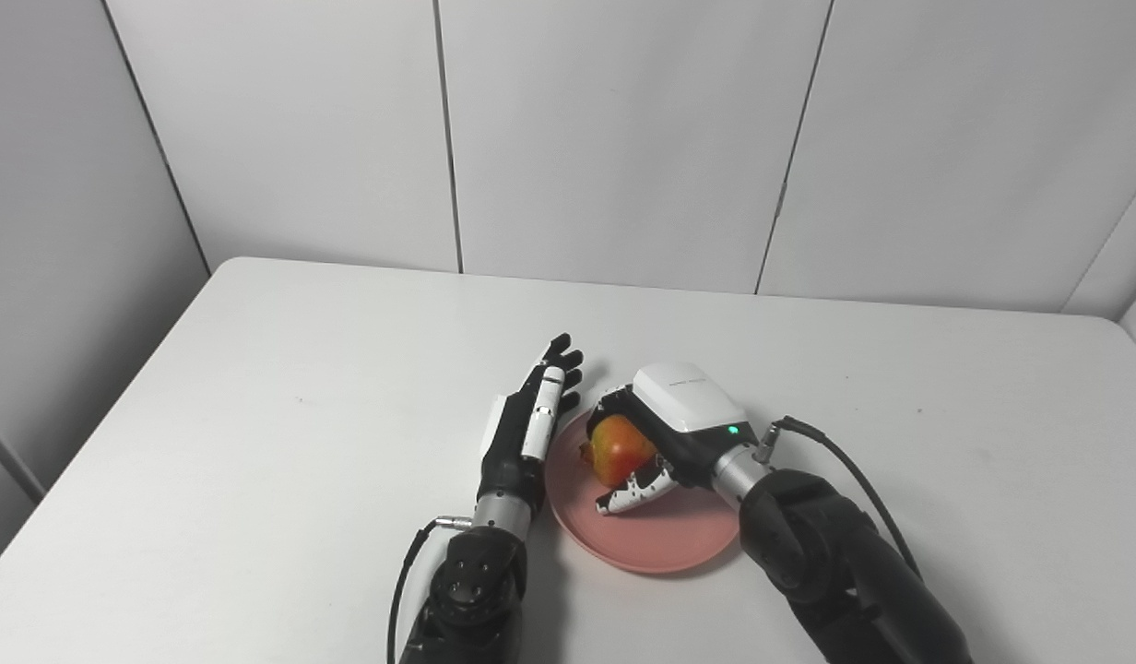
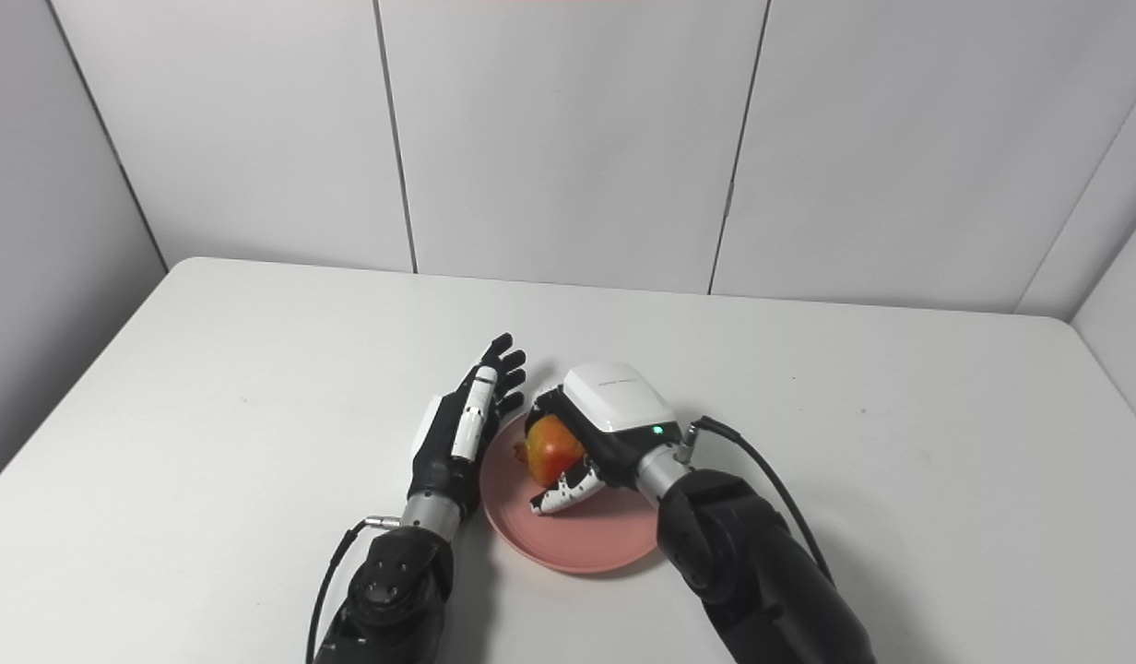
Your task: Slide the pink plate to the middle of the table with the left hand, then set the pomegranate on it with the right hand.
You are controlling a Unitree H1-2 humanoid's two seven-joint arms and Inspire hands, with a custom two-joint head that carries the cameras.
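Right now pink plate [image 1: 660, 544] sits mid-table [image 1: 254, 443], pomegranate [image 1: 619, 449] over the plate's far-left part, wrapped by right hand [image 1: 665, 433] fingers; can't tell if fruit touches plate. Left hand [image 1: 531, 415] just beside plate's left rim, fingers straight and apart, holding nothing, edge-on to the plate.

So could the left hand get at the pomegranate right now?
Probably not cleanly: the right hand is wrapped around the pomegranate over the pink plate, covering most of it. The left hand stands open beside the plate's left rim.
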